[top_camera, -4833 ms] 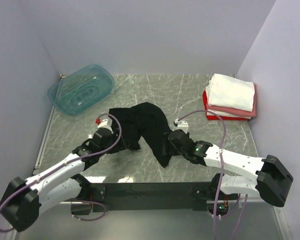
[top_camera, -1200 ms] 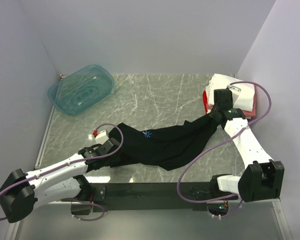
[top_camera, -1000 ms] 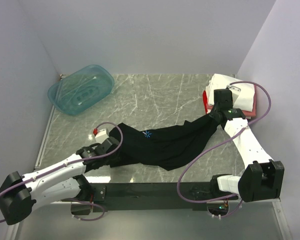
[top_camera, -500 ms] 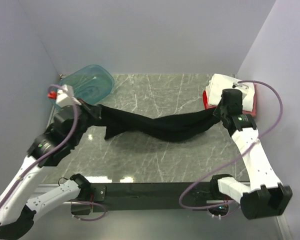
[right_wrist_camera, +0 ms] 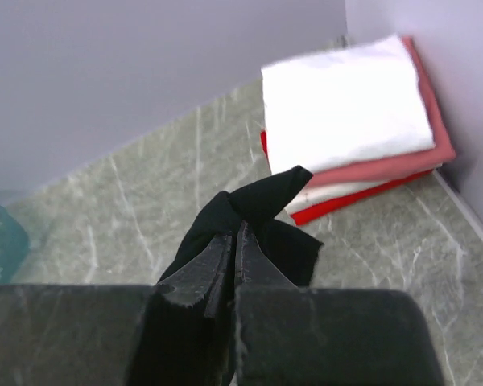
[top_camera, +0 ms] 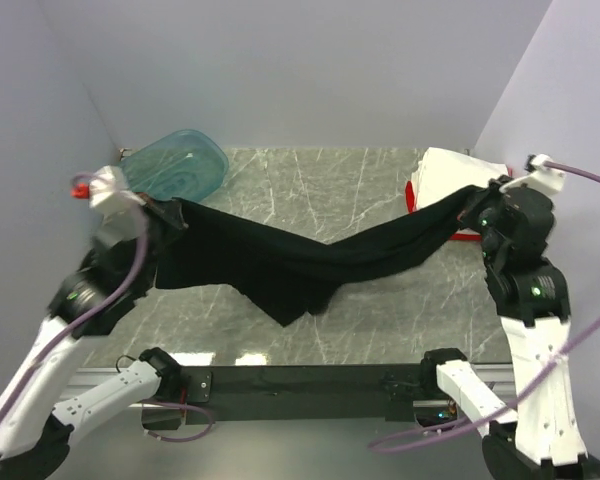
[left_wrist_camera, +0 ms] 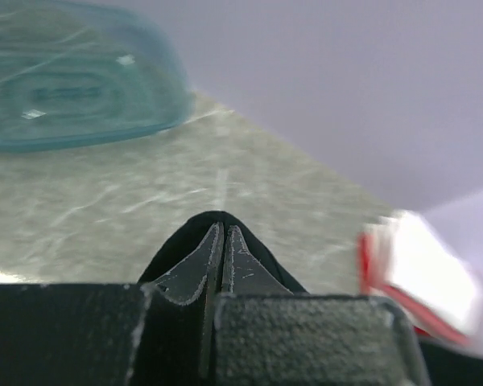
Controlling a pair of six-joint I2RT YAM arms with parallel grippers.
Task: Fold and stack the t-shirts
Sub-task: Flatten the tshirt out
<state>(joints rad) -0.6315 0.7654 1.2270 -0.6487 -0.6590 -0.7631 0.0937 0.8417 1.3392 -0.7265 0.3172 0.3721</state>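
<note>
A large black t-shirt (top_camera: 290, 265) hangs stretched in the air between my two grippers, sagging in the middle with a corner drooping toward the table's front. My left gripper (top_camera: 172, 212) is shut on its left end; the left wrist view shows the closed tips (left_wrist_camera: 223, 231) wrapped in black cloth (left_wrist_camera: 173, 245). My right gripper (top_camera: 475, 197) is shut on the right end, black fabric (right_wrist_camera: 266, 197) bunched around its tips (right_wrist_camera: 237, 231). Folded t-shirts sit stacked at the back right: white (right_wrist_camera: 346, 96) on top, then pink (right_wrist_camera: 402, 165), then red (right_wrist_camera: 338, 205).
A translucent teal tub (top_camera: 175, 165) sits at the back left corner, just behind my left gripper. The marble table (top_camera: 310, 180) is walled in on three sides. The folded stack (top_camera: 450, 175) lies close behind my right gripper.
Both arms have risen and pulled apart, lifting the black shirt off the table. It was bunched low before and now hangs spread wider between the grippers.
</note>
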